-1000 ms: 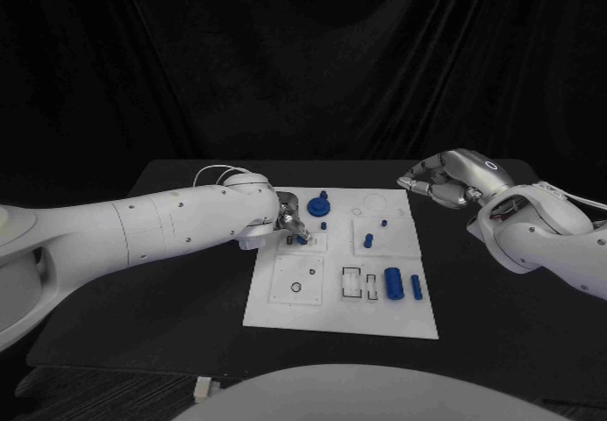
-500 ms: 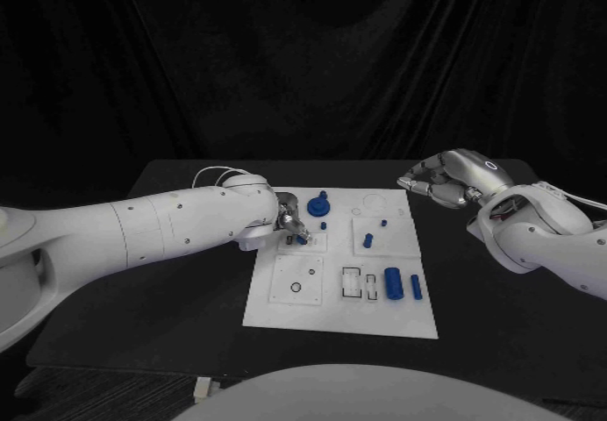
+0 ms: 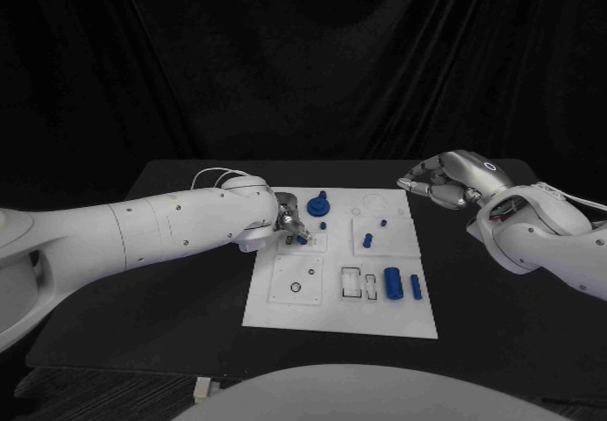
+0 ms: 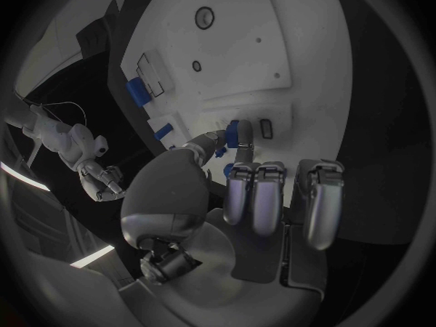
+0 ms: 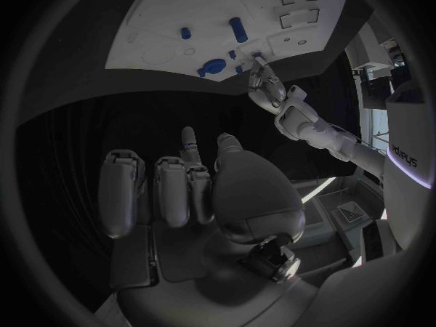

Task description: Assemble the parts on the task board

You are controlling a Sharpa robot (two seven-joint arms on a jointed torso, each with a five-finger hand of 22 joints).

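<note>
The white task board point(image 3: 332, 307) lies in the middle of the black table. My left hand point(image 3: 287, 224) is over the board's far left square and pinches a small blue part point(image 3: 301, 237) between thumb and a finger. In the left wrist view that blue part point(image 4: 235, 133) sits at the fingertips, close above the board point(image 4: 245, 43) beside a small rectangular slot point(image 4: 266, 128). My right hand point(image 3: 440, 183) hovers off the board's far right corner with its fingers curled in and nothing in them. The right wrist view shows the right hand point(image 5: 195, 196) well apart from the board point(image 5: 173, 7).
Blue parts stand on the board: a round knobbed piece point(image 3: 319, 207), small pegs point(image 3: 368, 239), a thick cylinder point(image 3: 395, 284) and a thinner one point(image 3: 417, 285). A black ring point(image 3: 296, 287) and rectangular slots point(image 3: 352, 281) lie nearer me. Bare table flanks the board.
</note>
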